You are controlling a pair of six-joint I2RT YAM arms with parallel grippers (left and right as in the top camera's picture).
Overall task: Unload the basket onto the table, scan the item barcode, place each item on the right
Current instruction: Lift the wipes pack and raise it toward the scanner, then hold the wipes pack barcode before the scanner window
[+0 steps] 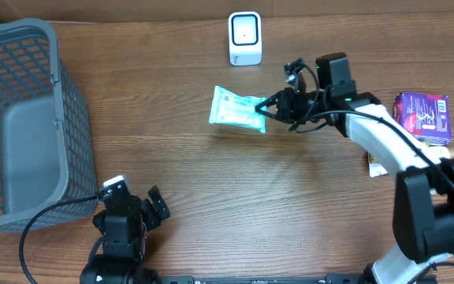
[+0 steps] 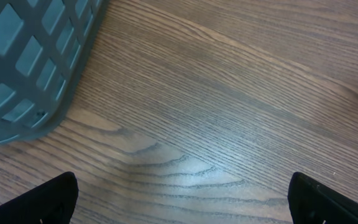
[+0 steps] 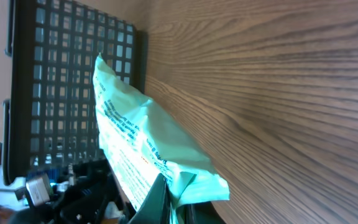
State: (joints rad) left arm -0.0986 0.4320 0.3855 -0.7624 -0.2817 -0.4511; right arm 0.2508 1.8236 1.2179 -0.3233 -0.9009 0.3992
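Observation:
A pale green packet (image 1: 236, 110) with blue print is held up just below the white barcode scanner (image 1: 245, 38) at the table's back. My right gripper (image 1: 267, 108) is shut on the packet's right end. In the right wrist view the packet (image 3: 145, 140) stands out from the pinched jaws, its crimped end caught between the dark fingers (image 3: 157, 202). The packet is clear of the wood. My left gripper (image 2: 182, 202) hangs open over bare wood at the front left, its fingertips (image 2: 42, 202) far apart with nothing between them.
A grey mesh basket (image 1: 22, 118) fills the left side of the table; its corner (image 2: 30, 62) shows in the left wrist view. A purple box (image 1: 422, 114) and a small yellowish packet (image 1: 375, 164) lie at the right edge, beside the right arm.

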